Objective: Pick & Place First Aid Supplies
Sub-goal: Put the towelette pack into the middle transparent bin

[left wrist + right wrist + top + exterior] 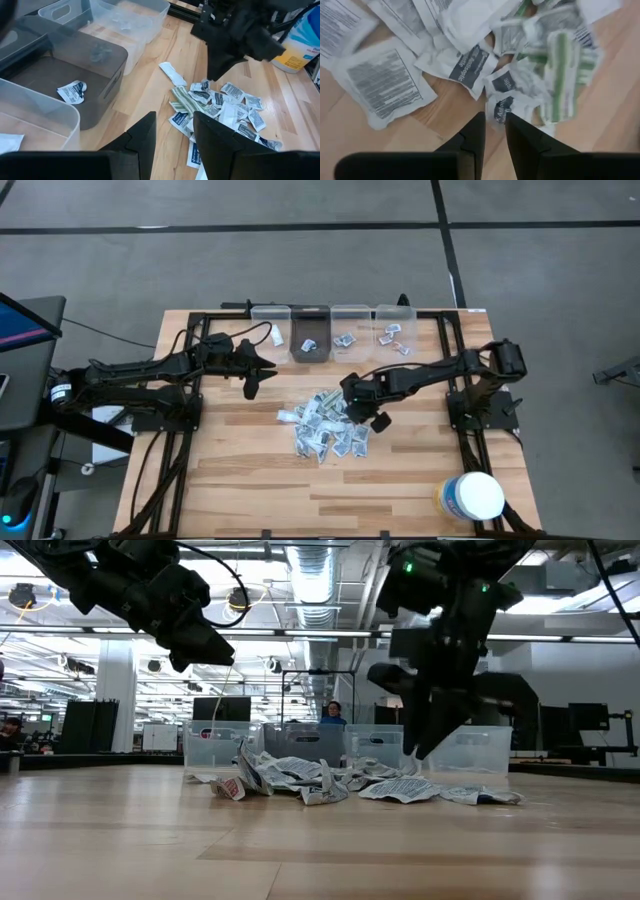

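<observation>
First aid supplies heaped mid-table, a few already sorted into bins.

The first aid supplies (325, 428) lay in a loose, overlapping pile on the wooden table (230, 480), small flat white-grey paper packets with dark printed text, several crumpled or curled up at the edges. Some packets with green stripes (565, 75) sat among them, and one longer pale strip (172, 75) lay apart at the pile's edge toward the bins. A single packet (72, 92) rested in the dark bin (309, 338); a few more, some with red or blue print, lay in the clear bins (372, 330) beside it.
</observation>
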